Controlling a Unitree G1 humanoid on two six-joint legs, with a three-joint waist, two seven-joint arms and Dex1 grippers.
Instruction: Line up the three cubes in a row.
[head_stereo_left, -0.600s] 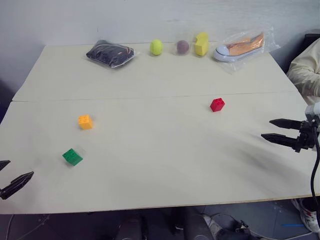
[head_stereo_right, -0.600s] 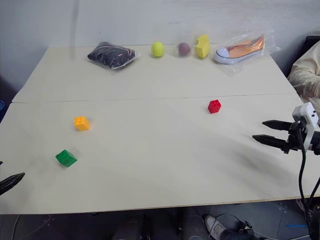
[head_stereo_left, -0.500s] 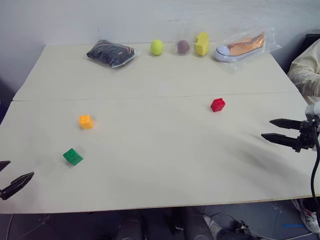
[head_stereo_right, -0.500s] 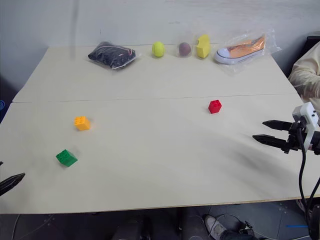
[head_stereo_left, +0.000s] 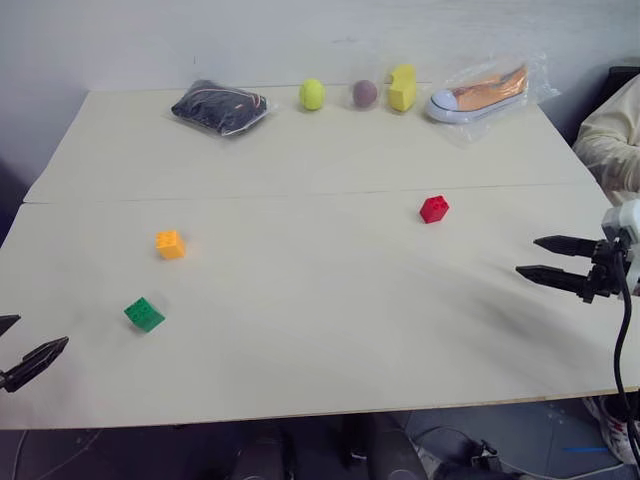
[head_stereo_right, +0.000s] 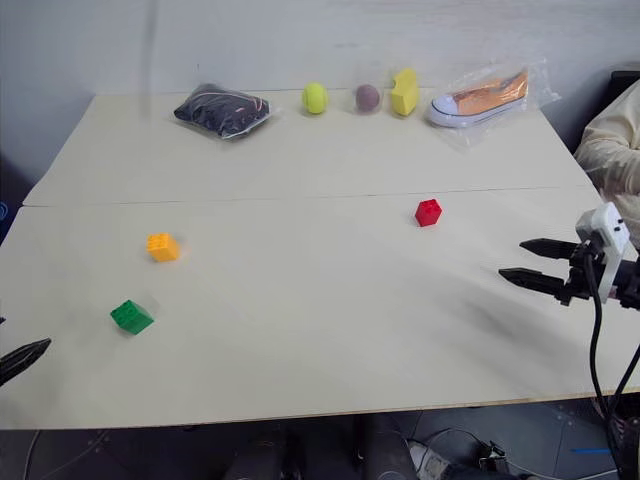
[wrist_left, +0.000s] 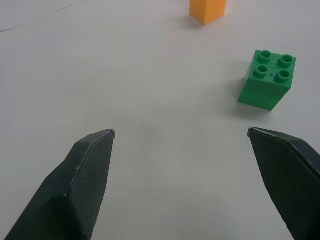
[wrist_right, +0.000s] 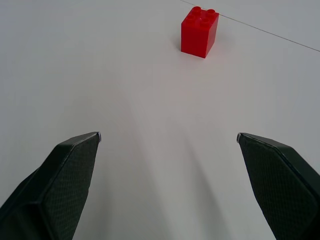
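Observation:
Three studded cubes lie apart on the cream table (head_stereo_left: 320, 330). The green cube (head_stereo_left: 144, 314) sits near the front left, with the orange-yellow cube (head_stereo_left: 170, 244) a little behind it. Far off to the right of centre rests the red cube (head_stereo_left: 434, 208). My left gripper (head_stereo_left: 25, 345) hovers open at the left edge, nearer than the green cube (wrist_left: 267, 85), nothing between its fingers. My right gripper (head_stereo_left: 535, 256) stands open at the right edge, pointing left, the red cube (wrist_right: 199, 31) well ahead of it.
Along the table's far edge lie a black bagged bundle (head_stereo_left: 220, 105), a yellow-green ball (head_stereo_left: 312, 94), a dull purple ball (head_stereo_left: 365, 93), a yellow sponge-like block (head_stereo_left: 402, 87) and a bagged sneaker (head_stereo_left: 478, 93). A person's sleeve (head_stereo_left: 612, 140) shows at the right.
My right gripper has edged slightly left over the table. The cubes have not moved and the left gripper stays where it was.

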